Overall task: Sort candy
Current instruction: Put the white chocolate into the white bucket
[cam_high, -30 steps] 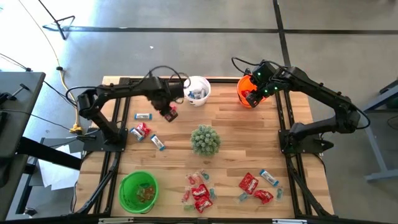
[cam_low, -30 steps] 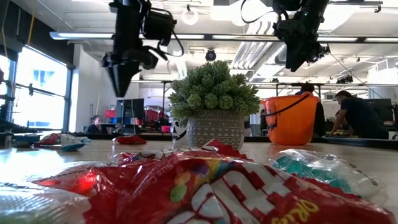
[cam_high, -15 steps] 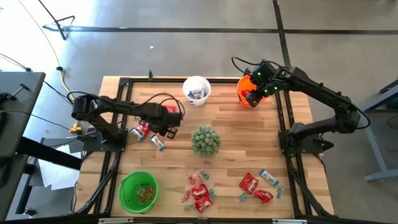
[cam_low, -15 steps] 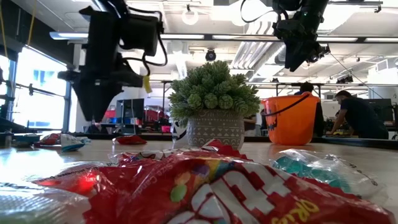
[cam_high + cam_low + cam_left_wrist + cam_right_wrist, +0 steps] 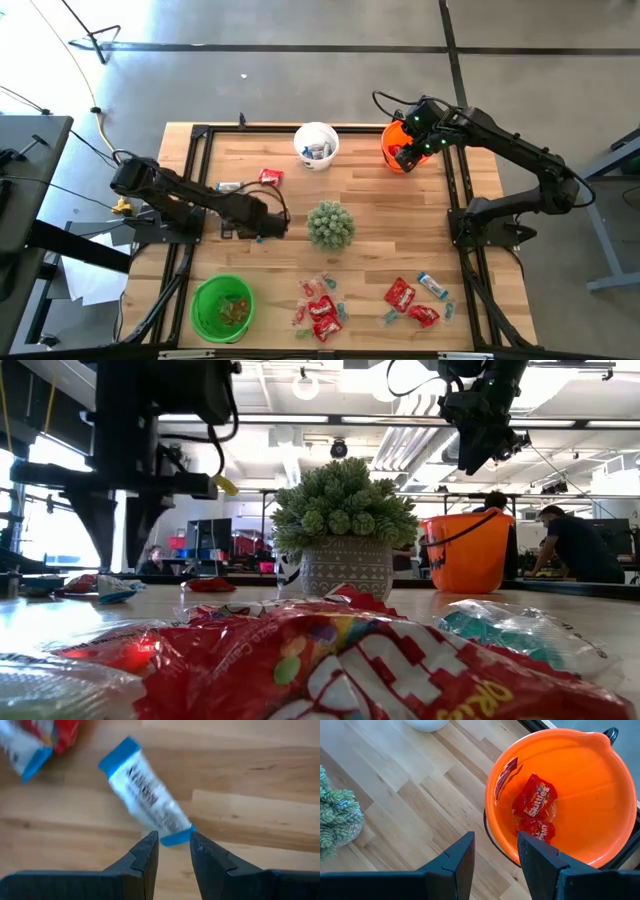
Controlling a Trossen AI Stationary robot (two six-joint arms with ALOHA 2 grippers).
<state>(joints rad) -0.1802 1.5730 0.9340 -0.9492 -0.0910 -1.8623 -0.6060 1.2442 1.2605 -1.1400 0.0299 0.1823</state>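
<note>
We begin with the table point(image 5: 370, 220), a wooden slab with three buckets at its edges and a potted plant point(image 5: 329, 224) near its middle. The orange bucket point(image 5: 560, 795) lies directly under our right hand point(image 5: 495, 855), and red packets point(image 5: 535, 800) rest on its floor; we judge that the reds belong here, which is why this hand hovers over it. Its fingers stand apart with nothing between them.

The white bucket point(image 5: 317, 143) sits well off from both hands and holds what look like blue-and-white pieces, and the green bucket point(image 5: 223, 305) holds small bits, so each bucket seems to take one kind.

Our left hand point(image 5: 172, 847) is low over the table, just beside the plant in the high view. Its fingers are partly open and grip nothing. Just ahead of the fingertips lies a blue-and-white candy point(image 5: 145, 800) flat on the wood, its near blue end right at the gap between them. Its long axis runs slantwise away from the hand, so the fingers straddle one end, not the middle; we judge this is the lining-up before a pinch.

Another blue-and-white piece point(image 5: 22, 752) and a red one point(image 5: 67, 732) lie farther beyond it. More candy, unsorted, lies well away from either hand, in loose heaps point(image 5: 322, 305).
</note>
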